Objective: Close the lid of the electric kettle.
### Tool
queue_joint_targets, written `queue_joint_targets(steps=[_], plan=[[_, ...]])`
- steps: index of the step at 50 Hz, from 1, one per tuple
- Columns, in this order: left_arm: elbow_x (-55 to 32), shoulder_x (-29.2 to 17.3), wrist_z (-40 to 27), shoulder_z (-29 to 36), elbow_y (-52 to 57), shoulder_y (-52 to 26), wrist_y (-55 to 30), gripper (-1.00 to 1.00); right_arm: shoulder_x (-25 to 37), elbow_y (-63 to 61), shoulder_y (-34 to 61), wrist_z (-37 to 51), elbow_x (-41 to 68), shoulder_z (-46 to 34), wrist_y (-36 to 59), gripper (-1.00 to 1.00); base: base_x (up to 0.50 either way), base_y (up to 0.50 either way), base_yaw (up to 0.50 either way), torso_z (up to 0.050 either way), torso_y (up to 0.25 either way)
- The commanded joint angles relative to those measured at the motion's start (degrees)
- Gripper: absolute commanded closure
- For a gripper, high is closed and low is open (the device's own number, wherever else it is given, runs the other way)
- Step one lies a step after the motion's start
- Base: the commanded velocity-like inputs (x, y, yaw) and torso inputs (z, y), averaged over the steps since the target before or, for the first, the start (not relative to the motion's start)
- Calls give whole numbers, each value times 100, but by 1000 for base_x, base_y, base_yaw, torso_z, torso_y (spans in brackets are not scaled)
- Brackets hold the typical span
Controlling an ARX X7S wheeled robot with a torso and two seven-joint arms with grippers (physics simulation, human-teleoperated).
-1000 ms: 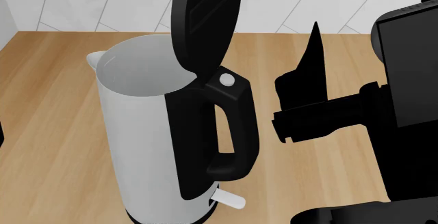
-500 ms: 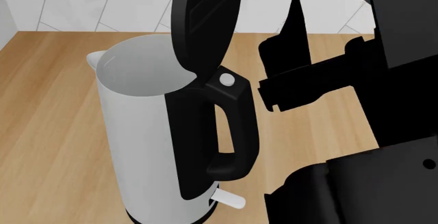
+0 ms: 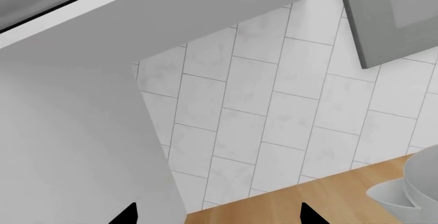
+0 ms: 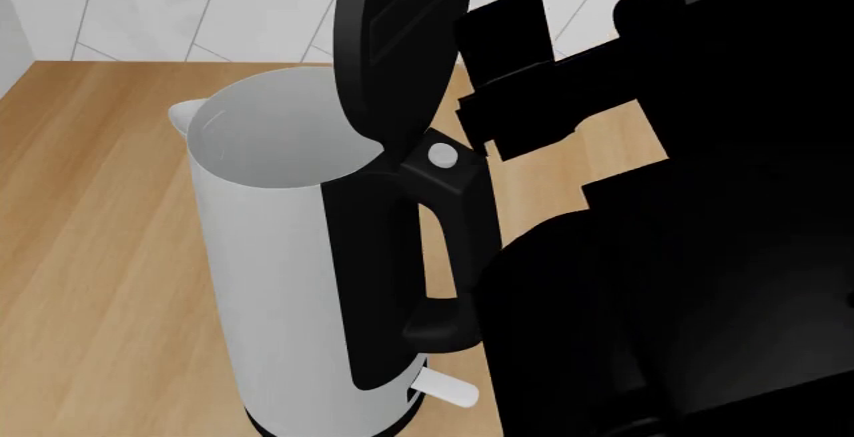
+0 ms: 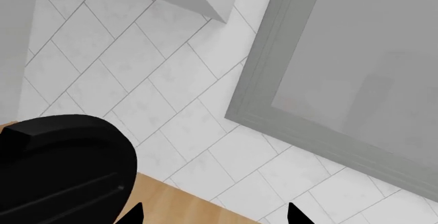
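Note:
The electric kettle is tall and white with a black handle, and it stands on the wooden counter in the head view. Its lid stands open, nearly upright above the handle's hinge. My right gripper is open and empty, high up just right of the raised lid. In the right wrist view its two fingertips are apart, and the lid shows beside one of them. My left gripper is open and empty, with the kettle's rim and spout at the picture's edge. It is out of the head view.
The wooden counter runs back to a white tiled wall. A grey framed panel hangs on the wall in the right wrist view. A white side panel stands near my left gripper. My right arm fills the head view's right side.
My right arm has risen and swung left, bringing the open gripper from beside the handle up next to the raised lid. The kettle and lid have not moved.

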Motion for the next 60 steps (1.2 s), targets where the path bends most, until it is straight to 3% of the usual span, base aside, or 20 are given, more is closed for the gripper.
queue_joint_targets(steps=[1, 13, 24, 60], plan=[[-1, -108, -57, -32, -15, 79, 36, -100, -181, 231, 147, 2, 52, -154, 21, -100, 0, 0, 0, 0, 0], [116, -165, -1, -2, 12, 183, 135, -100, -251, 288, 67, 378, 463, -127, 41, -100, 0, 0, 0, 0, 0], [178, -226, 103, -55, 27, 318, 283, -100, -252, 179, -252, 1883, 2128, 7, 43, -100, 0, 0, 0, 0, 0], [369, -406, 218, -181, 54, 786, 604, -100, -251, 273, -183, 3746, 4337, -147, 43, -100, 0, 0, 0, 0, 0]])
